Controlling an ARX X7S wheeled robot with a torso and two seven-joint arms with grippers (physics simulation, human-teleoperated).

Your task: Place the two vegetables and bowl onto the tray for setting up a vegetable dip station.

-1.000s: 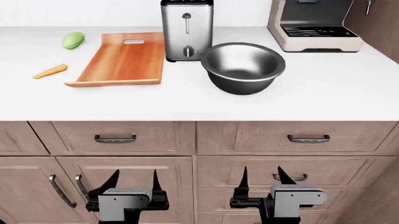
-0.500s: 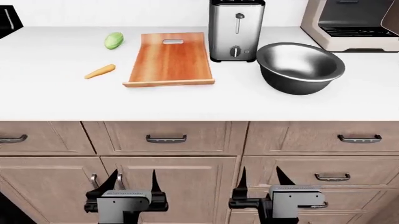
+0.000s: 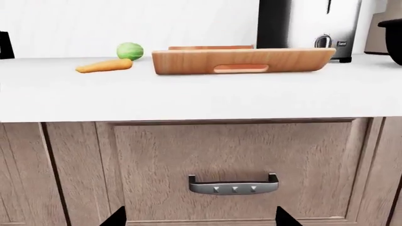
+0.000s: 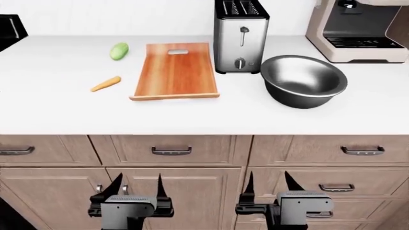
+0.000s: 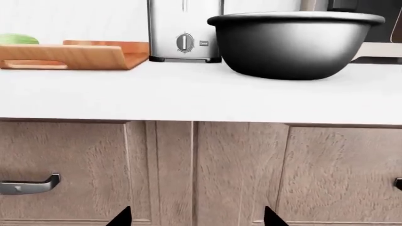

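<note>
On the white counter lie a slim orange carrot (image 4: 105, 84) (image 3: 103, 65) and a stubby green cucumber (image 4: 119, 51) (image 3: 130, 51), both left of the reddish-brown wooden tray (image 4: 177, 71) (image 3: 242, 60) (image 5: 69, 54). The dark steel bowl (image 4: 303, 80) (image 5: 295, 42) stands to the right, beyond the toaster. Both arms hang low in front of the cabinet fronts, well below the counter. My left gripper (image 4: 139, 184) (image 3: 199, 219) is open and holds nothing. My right gripper (image 4: 268, 182) (image 5: 196, 217) is open too, with nothing between its fingers.
A silver toaster (image 4: 240, 36) (image 5: 185, 30) stands between tray and bowl. A coffee machine (image 4: 357, 28) sits at the back right, and a black object (image 4: 9, 28) at the far left edge. Drawers with metal handles (image 4: 171, 151) (image 3: 234, 184) run under the counter edge.
The view has shifted: the counter and everything on it slid right, then slightly lower in the head view. Both grippers keep the same open pose below the counter.
</note>
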